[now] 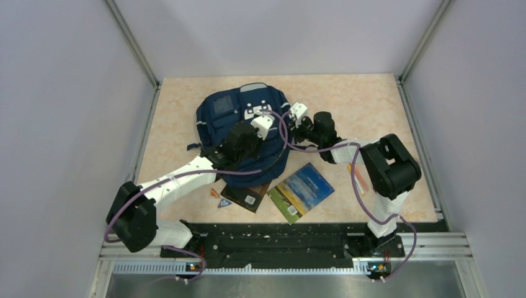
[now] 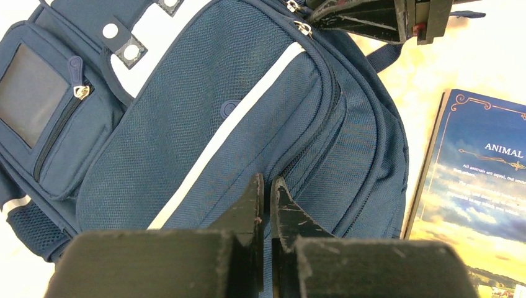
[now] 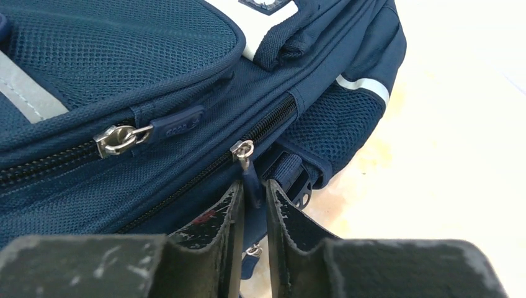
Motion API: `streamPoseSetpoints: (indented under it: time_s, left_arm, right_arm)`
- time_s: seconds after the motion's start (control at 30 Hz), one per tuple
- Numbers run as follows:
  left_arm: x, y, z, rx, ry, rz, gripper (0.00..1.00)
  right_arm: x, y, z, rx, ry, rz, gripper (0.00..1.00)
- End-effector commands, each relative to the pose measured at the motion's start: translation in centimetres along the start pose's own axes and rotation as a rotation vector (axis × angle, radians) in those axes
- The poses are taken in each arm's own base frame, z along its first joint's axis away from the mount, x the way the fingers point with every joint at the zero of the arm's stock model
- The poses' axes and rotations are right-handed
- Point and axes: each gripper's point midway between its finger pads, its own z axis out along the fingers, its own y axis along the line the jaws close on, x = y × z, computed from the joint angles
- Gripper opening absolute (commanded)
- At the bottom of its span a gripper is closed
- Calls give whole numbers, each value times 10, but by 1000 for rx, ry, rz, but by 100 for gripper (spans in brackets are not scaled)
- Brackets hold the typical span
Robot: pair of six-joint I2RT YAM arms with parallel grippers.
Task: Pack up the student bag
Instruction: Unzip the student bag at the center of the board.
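Note:
The student bag (image 1: 242,118) (image 2: 205,112) (image 3: 124,62), navy with a pale stripe, lies flat in the middle of the table. My left gripper (image 1: 268,121) (image 2: 267,180) is shut, its tips pinching a fold of bag fabric beside a zipper seam. My right gripper (image 1: 288,118) (image 3: 253,185) comes in from the right at the bag's side. It is closing on the blue zipper pull (image 3: 250,178), which hangs from a metal slider (image 3: 242,150) on the main zipper. A second slider (image 3: 115,139) sits to the left on the front pocket.
A blue "ANIMAL" book (image 1: 302,191) (image 2: 477,186) lies at the front right of the bag. A dark book (image 1: 247,194) pokes out from under the bag's near edge. A small blue triangle (image 1: 224,202) and orange pens (image 1: 358,177) lie near the front. Walls enclose three sides.

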Motion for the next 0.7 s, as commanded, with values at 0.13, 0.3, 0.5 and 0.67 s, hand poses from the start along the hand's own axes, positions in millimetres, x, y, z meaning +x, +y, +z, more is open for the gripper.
streamPoseSetpoints:
  time_s: [0.13,0.3,0.5,0.67]
  left_arm:
    - [-50,26,-4,-29,-152,-126,0]
    - [-57,30,4,0,-186,-191,0]
    - [-62,34,13,9,-197,-216,0]
    - [-68,33,18,23,-210,-227,0]
  right_arm:
    - [-39,3,-8,-27,-100,-24,0]
    - [-53,24,-33,-73,-121,32,0]
    - [-59,62,-57,-145,-62,56,0]
    - [-53,99,-74,-225,28,105,0]
